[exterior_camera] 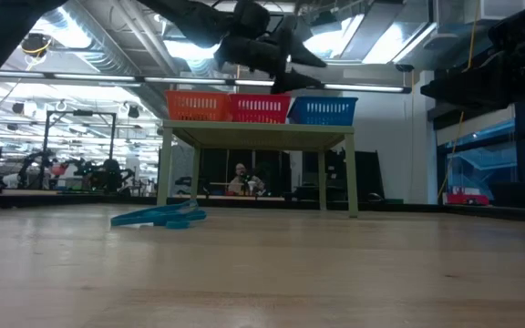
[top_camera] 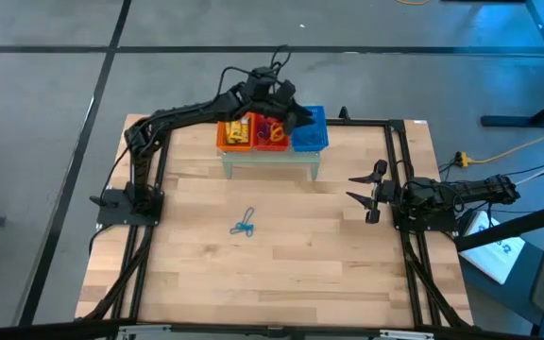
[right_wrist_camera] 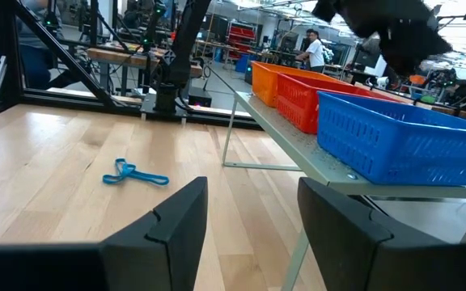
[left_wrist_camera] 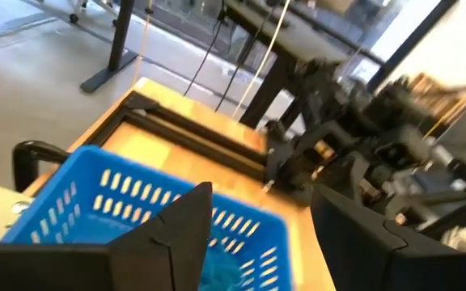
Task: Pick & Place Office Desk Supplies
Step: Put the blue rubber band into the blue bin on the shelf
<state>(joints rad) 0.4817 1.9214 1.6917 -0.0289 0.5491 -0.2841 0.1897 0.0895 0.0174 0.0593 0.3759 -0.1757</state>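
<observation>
Blue loops (top_camera: 244,225) lie flat on the wooden table, also visible in the low view (exterior_camera: 159,217) and the right wrist view (right_wrist_camera: 133,174). More supplies fill the baskets: yellow-orange blocks (top_camera: 238,129) in the orange one, loops (top_camera: 271,129) in the red one, blue items (left_wrist_camera: 221,267) in the blue basket (left_wrist_camera: 112,210). My left gripper (top_camera: 300,116) hovers open over the blue basket (top_camera: 311,130), holding nothing. My right gripper (top_camera: 365,186) waits open near the table's right edge.
The orange (exterior_camera: 196,107), red (exterior_camera: 260,108) and blue (exterior_camera: 323,110) mesh baskets stand side by side on a small raised shelf (top_camera: 270,158) at the table's far side. A black frame (top_camera: 399,142) runs along the table's edges. A person (exterior_camera: 241,179) is in the room behind.
</observation>
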